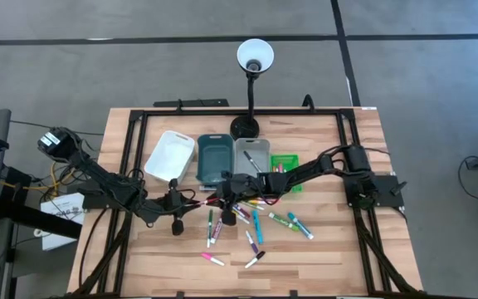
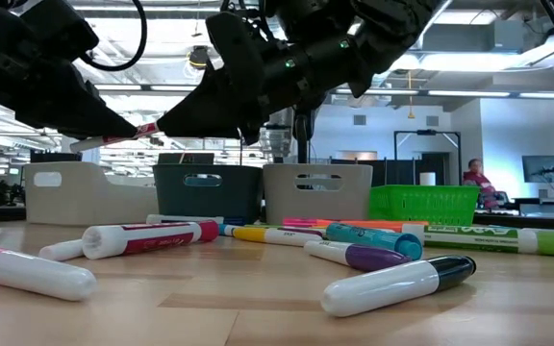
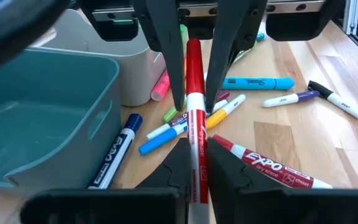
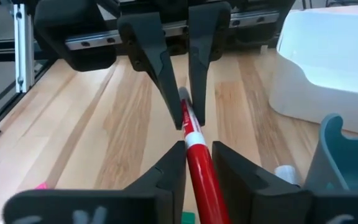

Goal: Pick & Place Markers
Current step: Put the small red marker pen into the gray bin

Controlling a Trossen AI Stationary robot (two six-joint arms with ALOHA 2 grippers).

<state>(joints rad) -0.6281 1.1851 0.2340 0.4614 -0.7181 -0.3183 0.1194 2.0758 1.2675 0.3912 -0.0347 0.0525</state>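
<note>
Most markers (image 1: 256,224) lie loose on the worktop (image 1: 338,257), low in the frame. At mid-frame the left gripper (image 1: 191,199) clamps a red marker (image 3: 194,118); the right gripper (image 1: 222,198) closes on its other end. Trays (image 1: 214,156) wait above.

Between my dark jaws, a red marker (image 3: 195,118) with a white barrel. Loose markers (image 1: 256,226) below — pink, green, blue, yellow, purple caps. Trays: white (image 1: 169,155), teal (image 1: 214,156), grey (image 1: 251,154), bright green (image 1: 286,170) — on a pale wood-grain tabletop (image 1: 330,257).
</note>
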